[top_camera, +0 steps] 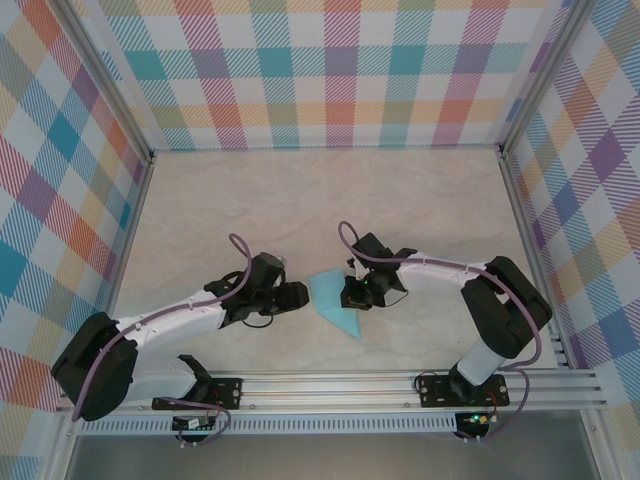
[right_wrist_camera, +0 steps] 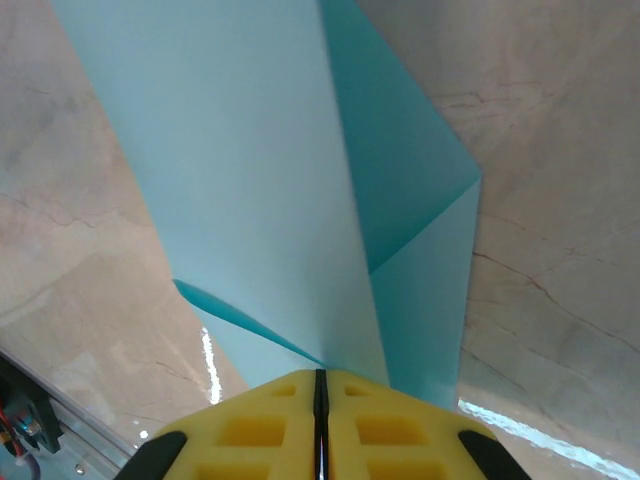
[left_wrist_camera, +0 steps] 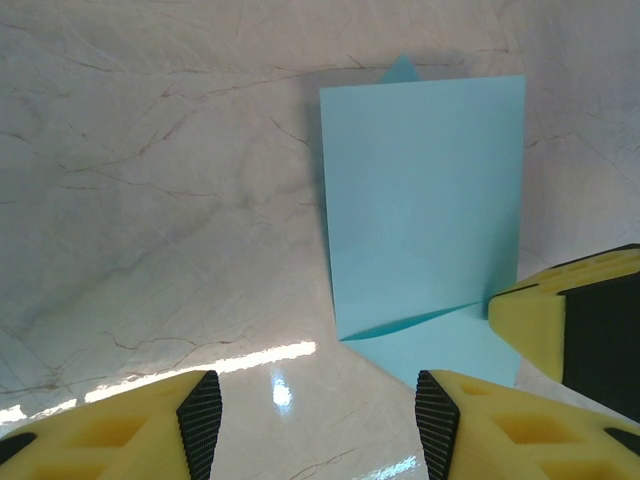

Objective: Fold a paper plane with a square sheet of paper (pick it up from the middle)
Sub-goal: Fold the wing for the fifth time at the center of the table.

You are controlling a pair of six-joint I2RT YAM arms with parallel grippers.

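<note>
R gripper [right_wrist_camera: 320, 380] pinched shut on part-folded sheet [top_camera: 333, 300], mid-table between the arms.
L gripper [left_wrist_camera: 318, 412] jaws apart, empty, just left of sheet (facing it). Free edge is nearest L, so prob. L's reach next.

No legible text, label, brand, number or sign on any surface.
</note>
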